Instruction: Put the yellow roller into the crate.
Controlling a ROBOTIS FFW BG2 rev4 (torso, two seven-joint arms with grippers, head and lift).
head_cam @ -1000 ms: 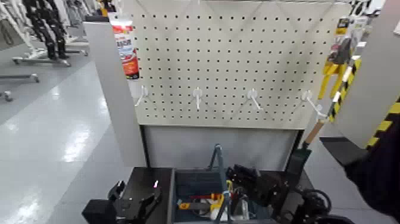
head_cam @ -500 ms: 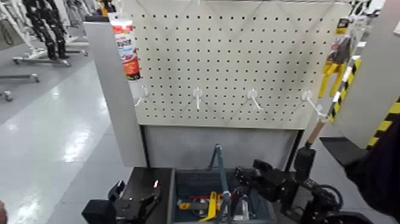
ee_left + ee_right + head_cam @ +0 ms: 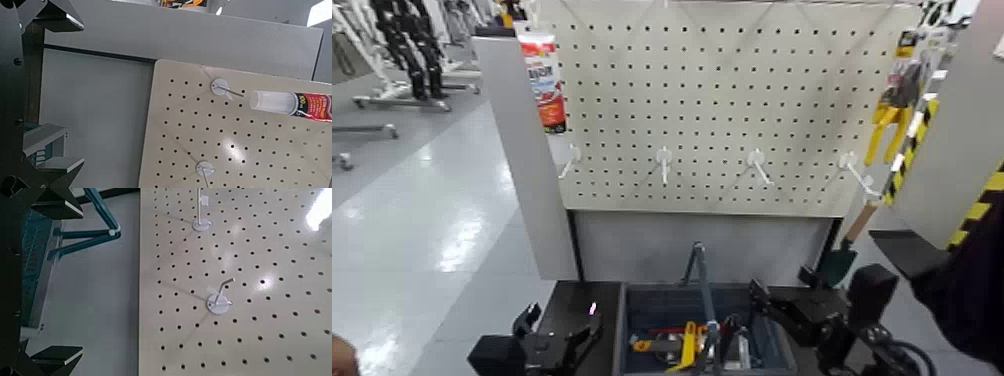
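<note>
Yellow-handled small paint roller (image 3: 688,345) lying inside the dark grey-blue plastic crate (image 3: 662,303) with upright handle bar, right end effector (image 3: 772,305) open and empty beside the crate's right wall, left end effector (image 3: 554,335) open, empty, at its left.

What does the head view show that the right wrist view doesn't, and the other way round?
Only the head view shows the yellow roller lying inside the crate, the right gripper beside the crate, the left gripper low on the other side, the yellow pliers and the green trowel. Only the right wrist view shows that gripper's fingers spread open, close up. Both share the pegboard with its white hooks and the crate's handle bar.
</note>
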